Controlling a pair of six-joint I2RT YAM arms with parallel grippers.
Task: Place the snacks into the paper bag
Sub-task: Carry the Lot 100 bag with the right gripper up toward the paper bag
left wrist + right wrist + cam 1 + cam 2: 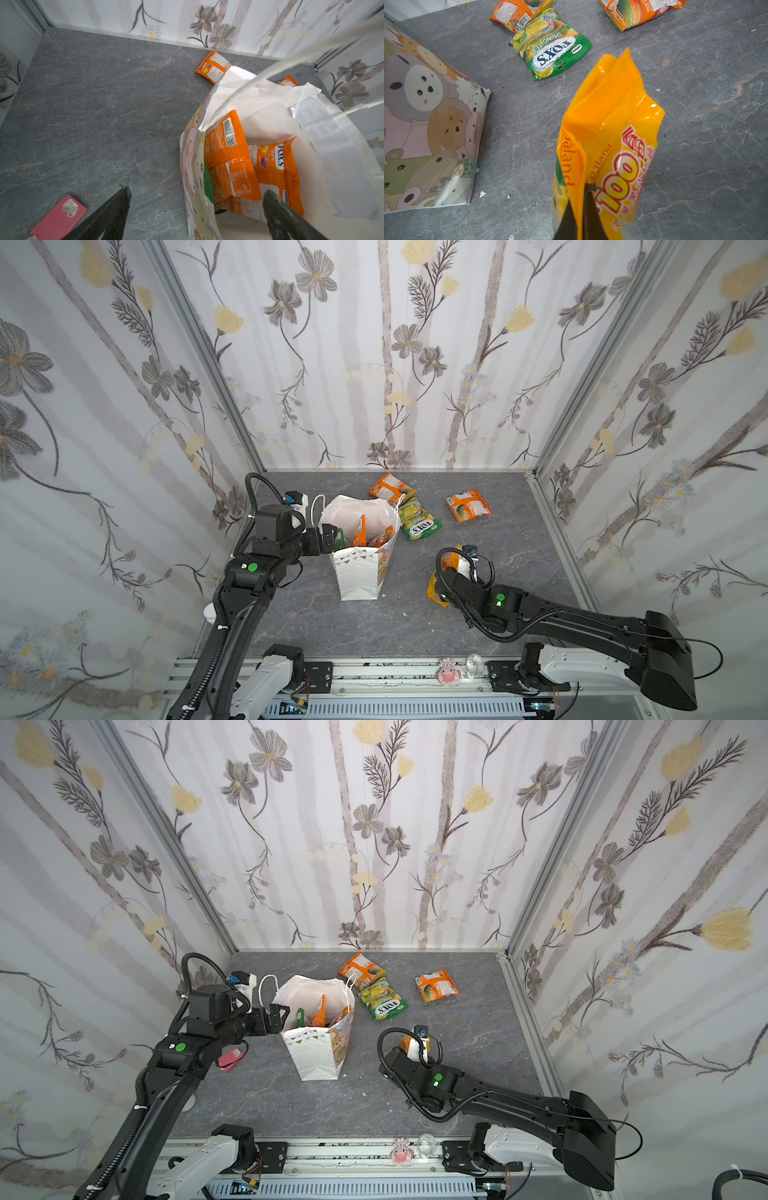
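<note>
The white paper bag (360, 574) (316, 1056) stands open left of centre, with several orange snacks (228, 155) upright inside it. My left gripper (328, 537) (198, 191) is open and straddles the bag's left wall, one finger outside and one inside, neither touching it. My right gripper (583, 193) is shut on a glossy yellow snack packet (608, 124) (435, 591), right of the bag and just above the table. Behind the bag lie an orange packet (390, 488), a green packet (417, 522) (552, 45) and another orange packet (468, 505).
A pink flat case (229, 1057) (60, 218) lies on the grey table left of the bag, under my left arm. The bag's white cord handle (316, 506) loops up by my left wrist. Flowered walls close in three sides. A small pink figurine (449, 672) sits on the front rail.
</note>
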